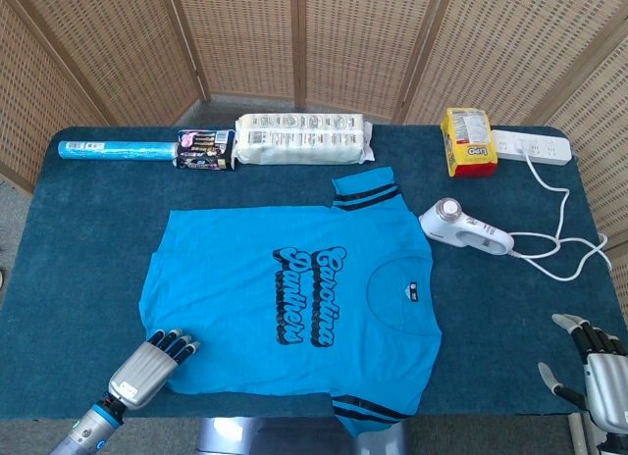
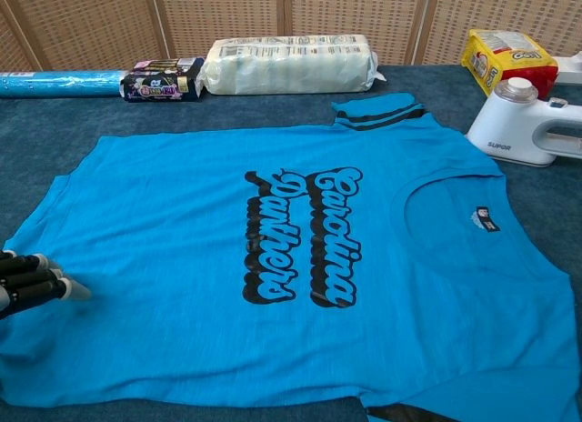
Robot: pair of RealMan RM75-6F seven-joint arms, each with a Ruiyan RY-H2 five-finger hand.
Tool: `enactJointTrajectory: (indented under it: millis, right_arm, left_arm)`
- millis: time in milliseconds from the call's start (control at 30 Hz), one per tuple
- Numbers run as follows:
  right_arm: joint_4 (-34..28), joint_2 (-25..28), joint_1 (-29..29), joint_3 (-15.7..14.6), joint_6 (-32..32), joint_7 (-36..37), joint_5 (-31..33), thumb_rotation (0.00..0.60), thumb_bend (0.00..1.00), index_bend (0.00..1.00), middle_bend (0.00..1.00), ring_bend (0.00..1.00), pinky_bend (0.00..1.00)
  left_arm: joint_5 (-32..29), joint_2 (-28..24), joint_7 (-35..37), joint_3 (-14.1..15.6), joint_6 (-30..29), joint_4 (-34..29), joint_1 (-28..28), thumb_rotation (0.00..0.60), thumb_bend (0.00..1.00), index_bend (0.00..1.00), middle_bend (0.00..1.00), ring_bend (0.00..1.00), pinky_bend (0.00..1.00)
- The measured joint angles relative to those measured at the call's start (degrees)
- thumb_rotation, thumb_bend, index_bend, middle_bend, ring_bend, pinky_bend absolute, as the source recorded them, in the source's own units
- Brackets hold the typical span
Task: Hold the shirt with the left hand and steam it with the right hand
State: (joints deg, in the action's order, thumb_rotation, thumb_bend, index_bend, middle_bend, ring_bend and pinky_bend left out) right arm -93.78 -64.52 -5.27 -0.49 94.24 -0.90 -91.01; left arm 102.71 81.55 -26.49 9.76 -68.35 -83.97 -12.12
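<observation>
A bright blue shirt (image 1: 294,298) (image 2: 273,258) with black lettering lies flat on the dark blue table, collar toward the right. My left hand (image 1: 150,370) (image 2: 32,283) rests on the shirt's lower left hem, fingers straight and close together, holding nothing. A white handheld steamer (image 1: 465,227) (image 2: 527,122) lies on the table right of the shirt, its cord running to a power strip (image 1: 531,145). My right hand (image 1: 597,372) sits open at the table's right front corner, well below the steamer and apart from it.
Along the back edge lie a blue roll (image 1: 113,149), a dark packet (image 1: 205,150), a white wrapped pack (image 1: 305,139) and a yellow bag (image 1: 467,141). The steamer's white cord (image 1: 569,249) loops over the right side. Wicker screens stand behind.
</observation>
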Motion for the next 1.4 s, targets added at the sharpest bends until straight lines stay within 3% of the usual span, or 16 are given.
enactJointTrajectory:
  millis: [333,467,1033,1233,1400]
  right_arm:
    - [-0.02,0.14,-0.48,0.20,0.60,0.19,-0.08,0.532,0.32,0.23,0.26,0.32,0.32]
    - [-0.13,0.14,-0.54,0.22,0.66,0.03,-0.29,0.531,0.32,0.23,0.26,0.32,0.32]
    - [-0.75,0.20,-0.41,1.03,1.02,-0.14,-0.57,0.530,0.32,0.27,0.29,0.34,0.36]
    - [-3.99,1.40,1.24,1.93,-0.48,-0.24,-0.88,0.529,0.32,0.28,0.33,0.36,0.39]
    - [-7.87,2.64,5.83,4.51,-4.55,-0.90,-1.21,0.529,0.32,0.28,0.33,0.36,0.40]
  left_arm:
    - [-4.62,2.61,1.31,-4.42,1.60,-0.03,-2.09,0.600,0.25,0.20,0.26,0.19,0.29]
    - [-7.09,3.73,1.82,-5.80,2.81,-0.22,-3.10,0.600,0.30,0.25,0.28,0.21,0.31]
    - [-8.97,3.73,4.24,-5.68,2.30,-1.76,-4.48,0.600,0.44,0.62,0.59,0.50,0.42]
    - [-9.21,2.02,4.39,-4.83,1.67,-3.39,-4.26,0.600,0.45,0.64,0.61,0.51,0.43]
    - [-9.84,1.30,4.07,-4.47,1.94,-3.91,-4.40,0.600,0.45,0.64,0.61,0.51,0.43]
